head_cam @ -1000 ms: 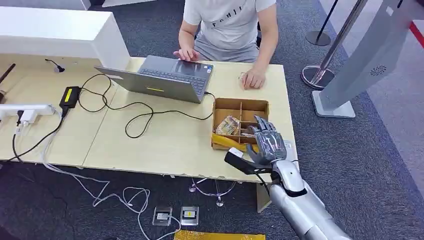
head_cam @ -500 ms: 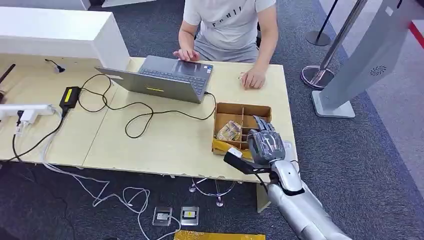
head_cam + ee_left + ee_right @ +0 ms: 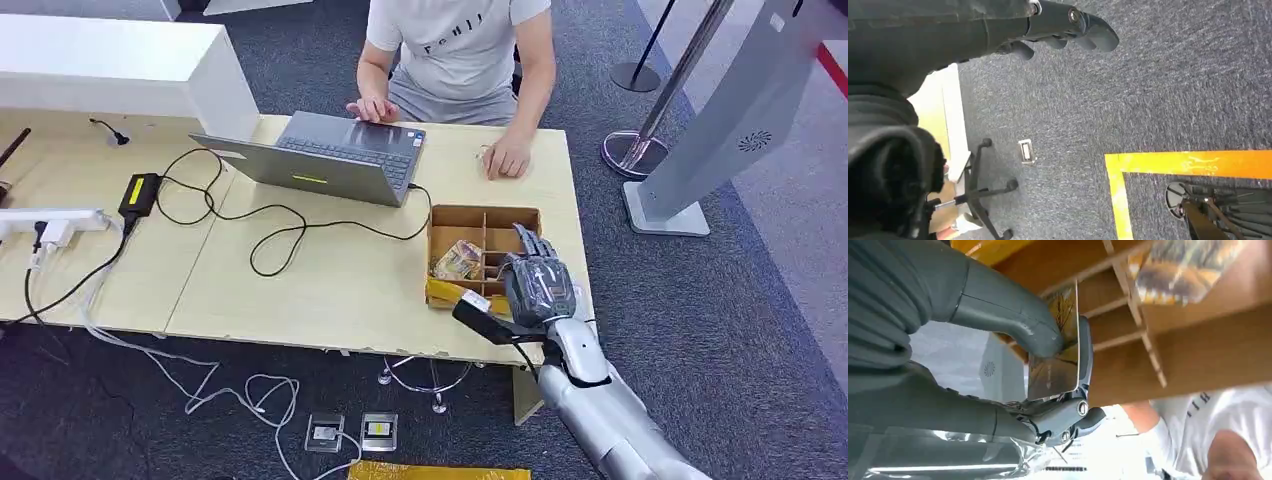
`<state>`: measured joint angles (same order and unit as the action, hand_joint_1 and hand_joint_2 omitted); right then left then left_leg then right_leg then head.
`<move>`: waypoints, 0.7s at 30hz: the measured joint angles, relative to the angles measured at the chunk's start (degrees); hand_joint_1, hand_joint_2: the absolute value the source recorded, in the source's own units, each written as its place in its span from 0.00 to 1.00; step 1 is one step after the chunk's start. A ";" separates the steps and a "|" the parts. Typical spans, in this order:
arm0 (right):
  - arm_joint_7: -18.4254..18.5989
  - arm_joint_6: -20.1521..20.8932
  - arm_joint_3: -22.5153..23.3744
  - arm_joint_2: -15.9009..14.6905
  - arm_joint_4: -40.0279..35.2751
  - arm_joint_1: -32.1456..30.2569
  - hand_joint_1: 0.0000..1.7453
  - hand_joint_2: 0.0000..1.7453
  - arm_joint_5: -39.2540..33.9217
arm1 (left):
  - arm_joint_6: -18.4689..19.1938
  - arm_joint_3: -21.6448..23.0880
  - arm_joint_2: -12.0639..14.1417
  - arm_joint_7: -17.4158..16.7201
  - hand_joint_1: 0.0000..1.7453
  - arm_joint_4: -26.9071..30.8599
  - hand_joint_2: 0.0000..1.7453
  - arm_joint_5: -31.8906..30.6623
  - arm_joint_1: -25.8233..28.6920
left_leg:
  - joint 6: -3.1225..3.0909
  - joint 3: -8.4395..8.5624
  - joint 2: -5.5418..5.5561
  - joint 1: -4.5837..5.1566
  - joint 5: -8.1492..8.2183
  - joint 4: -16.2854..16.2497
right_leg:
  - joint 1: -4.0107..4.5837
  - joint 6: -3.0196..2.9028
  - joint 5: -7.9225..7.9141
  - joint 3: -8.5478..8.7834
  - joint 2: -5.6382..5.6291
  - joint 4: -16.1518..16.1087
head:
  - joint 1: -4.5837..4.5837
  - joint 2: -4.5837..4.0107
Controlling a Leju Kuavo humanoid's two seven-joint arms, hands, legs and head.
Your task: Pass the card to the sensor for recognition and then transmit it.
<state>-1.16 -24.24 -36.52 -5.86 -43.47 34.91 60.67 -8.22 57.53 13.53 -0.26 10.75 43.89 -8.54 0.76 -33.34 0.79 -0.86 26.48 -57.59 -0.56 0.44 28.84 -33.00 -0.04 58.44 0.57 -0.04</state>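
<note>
Card point(image 3: 1055, 360), print unreadable, pinched by right robot hand point(image 3: 537, 288); left robot hand point(image 3: 1058, 27) holds nothing.

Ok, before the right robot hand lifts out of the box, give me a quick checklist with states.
1. Card pinched between thumb and fingers of the right robot hand: ok.
2. Hand over the divided cardboard box, near its right compartments: ok.
3. Card free of the box dividers: cannot tell.
4. Sensor located: cannot tell.
5. Person's hand on the table, apart from the box: ok.
6. Left robot hand hangs over the floor, holding nothing: ok.
</note>
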 joint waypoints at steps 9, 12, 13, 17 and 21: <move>0.48 4.37 4.17 -0.50 -13.22 4.67 1.00 1.00 1.46 | -0.09 0.07 0.20 0.44 0.00 -0.02 0.00 1.03 0.03 | 0.00 0.00 0.00 -0.01 0.00 -0.01 | 0.01 0.00 0.00 -0.04 -0.04 0.01 | -0.02 0.00; 0.35 3.68 5.29 -0.50 -16.59 5.71 1.00 1.00 1.55 | -0.07 0.09 0.22 0.46 0.00 -0.02 0.00 1.16 0.04 | 0.00 -0.01 0.01 -0.01 0.00 0.00 | 0.01 -0.01 0.01 -0.02 -0.01 0.01 | -0.02 0.00; 0.06 3.23 5.55 -0.48 -16.96 5.71 1.00 1.00 1.57 | -0.07 0.09 0.22 0.46 0.00 -0.02 0.00 1.20 0.04 | 0.00 -0.02 0.02 -0.01 0.00 0.00 | 0.01 -0.01 0.01 -0.02 -0.01 0.01 | -0.02 0.00; -1.44 -0.13 6.40 -0.09 -16.96 6.12 1.00 1.00 1.57 | -0.09 0.13 0.22 0.46 0.00 -0.02 0.00 1.38 0.01 | 0.00 -0.02 0.02 0.00 0.00 0.00 | 0.00 0.00 0.01 -0.03 -0.03 0.00 | -0.02 0.00; -1.90 -0.78 6.45 0.42 -16.22 6.10 1.00 1.00 1.44 | -0.09 0.55 0.22 0.46 0.00 -0.02 0.00 1.40 0.01 | 0.00 -0.03 0.02 0.00 0.00 0.00 | 0.00 0.00 0.01 -0.03 -0.02 0.00 | -0.02 0.00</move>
<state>-3.06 -25.03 -30.08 -5.44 -59.69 41.02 62.12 -8.31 58.07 13.75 0.20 10.73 45.29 -8.53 0.77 -33.37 0.80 -0.86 26.48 -57.59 -0.56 0.44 28.84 -33.03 -0.06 58.45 0.55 -0.04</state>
